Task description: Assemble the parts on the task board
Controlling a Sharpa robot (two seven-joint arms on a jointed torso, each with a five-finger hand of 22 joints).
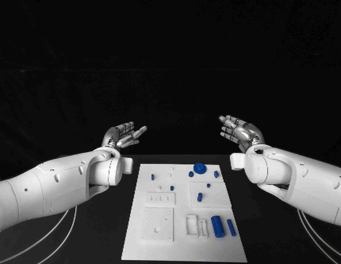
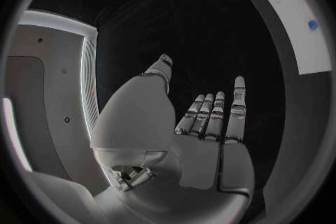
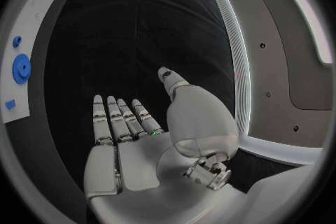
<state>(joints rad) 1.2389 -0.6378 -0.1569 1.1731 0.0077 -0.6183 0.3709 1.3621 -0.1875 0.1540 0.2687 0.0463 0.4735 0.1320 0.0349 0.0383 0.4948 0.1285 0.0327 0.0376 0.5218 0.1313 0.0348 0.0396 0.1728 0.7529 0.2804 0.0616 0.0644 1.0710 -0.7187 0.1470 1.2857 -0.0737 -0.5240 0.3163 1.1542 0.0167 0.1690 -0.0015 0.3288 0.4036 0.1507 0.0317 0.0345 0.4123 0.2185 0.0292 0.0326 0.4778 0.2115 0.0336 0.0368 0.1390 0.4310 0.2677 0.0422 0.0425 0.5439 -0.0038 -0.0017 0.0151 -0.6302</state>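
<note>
Currently, board: task board (image 1: pixel 184 220) lies flat mid-table, long axis running away from robot.
Parts: blue parts (image 1: pixel 217 226) on its right half.
Hands: left hand (image 1: pixel 124 136), right hand (image 1: pixel 240 131) raised beyond board, fingers spread, empty.
Surface: black table (image 1: pixel 99 236), dark surroundings.

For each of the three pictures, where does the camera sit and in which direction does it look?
Head view: on the robot's head, looking down at the task board; both arms, left hand and right hand show.
Left wrist view: behind the left hand, facing along its palm.
Right wrist view: behind the right hand, likewise.
Shared: every view shows the board; each wrist view also shows the other hand.
</note>
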